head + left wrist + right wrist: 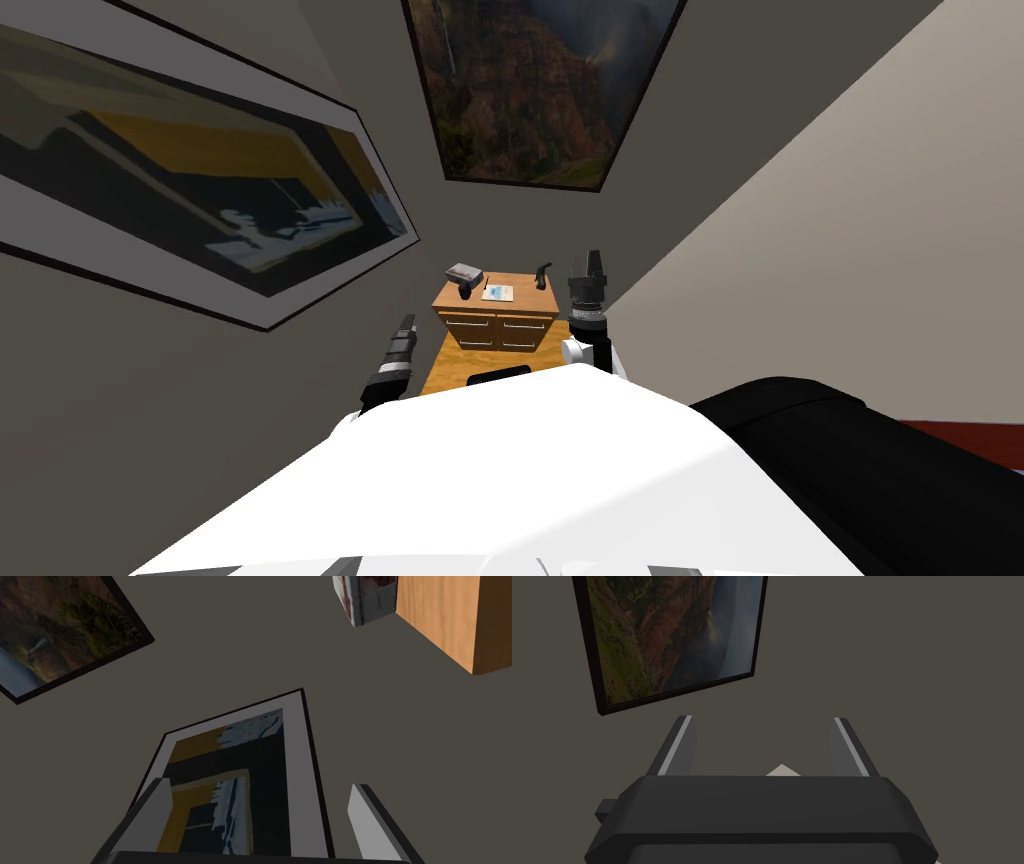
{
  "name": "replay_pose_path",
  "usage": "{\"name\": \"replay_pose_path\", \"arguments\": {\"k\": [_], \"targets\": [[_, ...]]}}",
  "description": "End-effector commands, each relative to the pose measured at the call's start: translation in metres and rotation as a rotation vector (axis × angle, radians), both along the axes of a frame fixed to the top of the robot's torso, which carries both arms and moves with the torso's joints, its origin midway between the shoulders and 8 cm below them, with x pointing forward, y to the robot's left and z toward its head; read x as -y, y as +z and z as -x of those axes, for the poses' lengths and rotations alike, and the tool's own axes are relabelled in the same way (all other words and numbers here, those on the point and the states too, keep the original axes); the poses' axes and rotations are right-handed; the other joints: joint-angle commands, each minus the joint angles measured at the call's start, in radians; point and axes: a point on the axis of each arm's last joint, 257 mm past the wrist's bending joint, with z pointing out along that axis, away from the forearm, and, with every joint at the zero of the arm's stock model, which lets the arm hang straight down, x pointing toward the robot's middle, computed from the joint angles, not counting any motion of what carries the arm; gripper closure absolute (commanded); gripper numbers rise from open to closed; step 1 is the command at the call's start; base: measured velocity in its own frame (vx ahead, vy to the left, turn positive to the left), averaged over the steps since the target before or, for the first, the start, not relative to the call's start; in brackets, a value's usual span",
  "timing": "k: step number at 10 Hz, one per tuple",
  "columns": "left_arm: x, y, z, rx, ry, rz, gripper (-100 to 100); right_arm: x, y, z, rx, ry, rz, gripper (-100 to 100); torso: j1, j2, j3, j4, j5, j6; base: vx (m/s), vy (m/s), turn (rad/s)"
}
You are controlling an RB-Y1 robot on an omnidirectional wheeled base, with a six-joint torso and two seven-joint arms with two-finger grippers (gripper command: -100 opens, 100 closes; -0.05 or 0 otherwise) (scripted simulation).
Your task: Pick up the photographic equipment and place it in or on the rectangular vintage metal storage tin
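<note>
Wooden cabinet [495, 325] top has the small black camera [465, 291], just beside the grey tin [464, 271] | left gripper [261, 785] wide, empty | right gripper [761, 720] wide, empty | both open, I think, ready to grab | camera not reached yet

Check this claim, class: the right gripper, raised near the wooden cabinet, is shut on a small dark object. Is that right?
No. The right gripper is raised near the wooden cabinet, but it is open, not shut on anything. The right wrist view shows its fingers standing apart with nothing held between them.
</note>
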Motion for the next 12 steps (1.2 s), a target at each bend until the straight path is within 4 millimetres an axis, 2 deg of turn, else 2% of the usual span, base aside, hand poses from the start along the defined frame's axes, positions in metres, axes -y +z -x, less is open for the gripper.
{"name": "replay_pose_path", "arguments": {"k": [1,3,5,6,8,9,10,11,12], "targets": [[0.000,-0.019,0.003,-0.043,0.004,-0.018,-100,0.000,0.000,0.000,0.000,0.000,0.000,0,0.000,0.000,0.000,0.000,0.000,0.000,-0.056,-0.091,-0.019],[-0.004,-0.062,0.007,-0.150,0.008,-0.083,-100,0.000,0.000,0.000,0.000,0.000,0.000,0,0.004,-0.001,0.000,0.000,0.001,0.000,-0.046,-0.081,-0.082],[-0.007,-0.096,0.011,-0.239,0.003,-0.155,-100,0.000,0.000,0.000,0.000,0.000,0.000,0,0.002,-0.001,-0.001,0.000,0.000,0.000,-0.056,-0.122,-0.091],[-0.008,-0.102,0.013,-0.250,0.005,-0.154,-100,0.000,0.000,0.000,0.000,0.000,0.000,0,0.001,0.000,0.000,0.000,0.000,0.000,-0.050,-0.091,-0.034],[-0.012,-0.133,0.017,-0.332,-0.005,-0.231,-100,0.000,0.000,0.000,0.000,0.000,0.000,0,0.005,-0.002,-0.001,0.000,0.001,0.000,-0.025,-0.066,-0.092],[-0.013,-0.137,0.018,-0.340,-0.004,-0.231,-100,0.000,0.000,0.000,0.000,0.000,0.000,0,0.005,-0.002,-0.001,0.000,0.001,0.000,-0.012,-0.044,-0.030],[-0.015,-0.152,0.020,-0.378,-0.010,-0.271,-100,0.000,0.000,0.000,0.000,0.000,0.000,0,0.007,-0.003,-0.002,-0.001,0.001,0.000,-0.015,-0.040,-0.045],[-0.015,-0.152,0.020,-0.380,-0.010,-0.271,-100,0.000,0.000,0.000,0.000,0.000,0.000,0,0.007,-0.003,-0.002,0.000,0.001,0.000,-0.011,-0.028,-0.029],[-0.018,-0.166,0.022,-0.416,-0.017,-0.313,-100,0.000,0.000,0.000,0.000,0.000,0.000,0,0.008,-0.003,-0.002,-0.001,0.001,0.000,-0.008,-0.027,-0.070]]}}
